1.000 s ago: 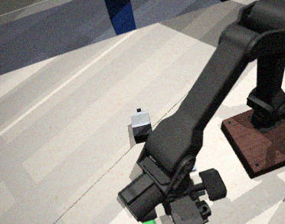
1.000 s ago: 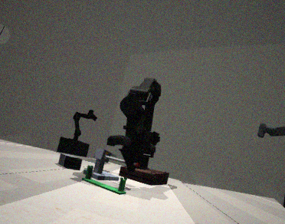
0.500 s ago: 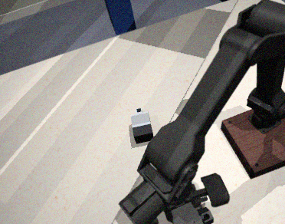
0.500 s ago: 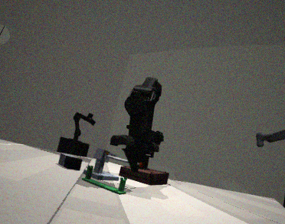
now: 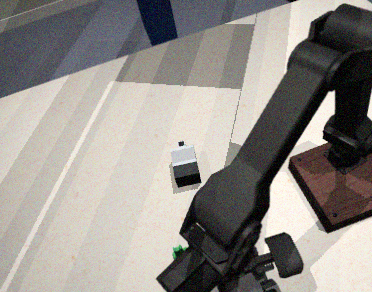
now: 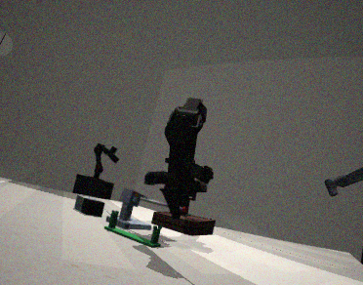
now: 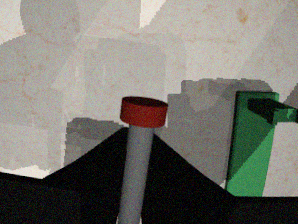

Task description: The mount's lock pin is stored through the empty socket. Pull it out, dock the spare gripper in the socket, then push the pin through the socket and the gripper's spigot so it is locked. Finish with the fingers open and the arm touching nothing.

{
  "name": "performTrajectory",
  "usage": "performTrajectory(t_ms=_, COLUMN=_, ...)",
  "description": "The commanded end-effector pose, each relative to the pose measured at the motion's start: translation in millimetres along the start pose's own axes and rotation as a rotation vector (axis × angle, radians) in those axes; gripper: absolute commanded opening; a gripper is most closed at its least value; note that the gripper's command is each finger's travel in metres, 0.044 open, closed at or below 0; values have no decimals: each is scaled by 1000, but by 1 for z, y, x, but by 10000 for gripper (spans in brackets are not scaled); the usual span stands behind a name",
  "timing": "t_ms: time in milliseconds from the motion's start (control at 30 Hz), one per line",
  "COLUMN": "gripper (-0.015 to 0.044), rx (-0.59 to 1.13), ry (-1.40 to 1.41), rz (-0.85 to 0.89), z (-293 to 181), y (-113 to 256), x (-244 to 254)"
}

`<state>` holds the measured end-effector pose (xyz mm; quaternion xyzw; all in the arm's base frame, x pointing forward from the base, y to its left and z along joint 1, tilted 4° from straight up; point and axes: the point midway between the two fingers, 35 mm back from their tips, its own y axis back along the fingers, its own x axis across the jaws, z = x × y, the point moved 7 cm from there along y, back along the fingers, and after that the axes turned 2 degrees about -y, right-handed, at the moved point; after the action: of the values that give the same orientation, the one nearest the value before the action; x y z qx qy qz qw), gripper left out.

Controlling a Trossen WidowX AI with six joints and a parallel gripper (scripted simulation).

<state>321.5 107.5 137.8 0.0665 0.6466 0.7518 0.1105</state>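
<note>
My gripper [image 6: 178,213] [image 7: 135,138] is shut on the lock pin [image 6: 154,201] [image 7: 136,172], a grey rod with a red head [image 6: 184,210] [image 7: 144,112]. In the exterior view the rod reaches from my fingers towards the top of the blue-grey mount [image 6: 127,209]; whether its far end is inside the socket cannot be told. The mount is hidden in the top view. A pale and black block [image 5: 185,165] [image 6: 89,206] with a small dark nub, apparently the spare gripper, stands apart from my arm. My fingertips are hidden in the top view.
A green cradle with two posts [image 6: 132,236] [image 7: 250,150] stands close to the mount; a bit of it [image 5: 179,251] shows beside my wrist. The arm's brown base [image 5: 337,190] [image 6: 184,223] is at the right in the top view. Other arms stand in the background.
</note>
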Motion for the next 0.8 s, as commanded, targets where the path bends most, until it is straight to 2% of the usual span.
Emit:
performTrajectory(t_ms=0, gripper=0, rx=4, ry=-1, rz=-3, z=3, y=2, x=-1)
performTrajectory(t_ms=567, gripper=0, rx=9, ry=2, rz=16, z=6, y=29, x=3)
performTrajectory(t_ms=600, gripper=13, rx=11, ry=2, rz=18, z=4, y=22, x=2)
performTrajectory(t_ms=767, gripper=0, rx=11, ry=2, rz=18, z=4, y=22, x=2)
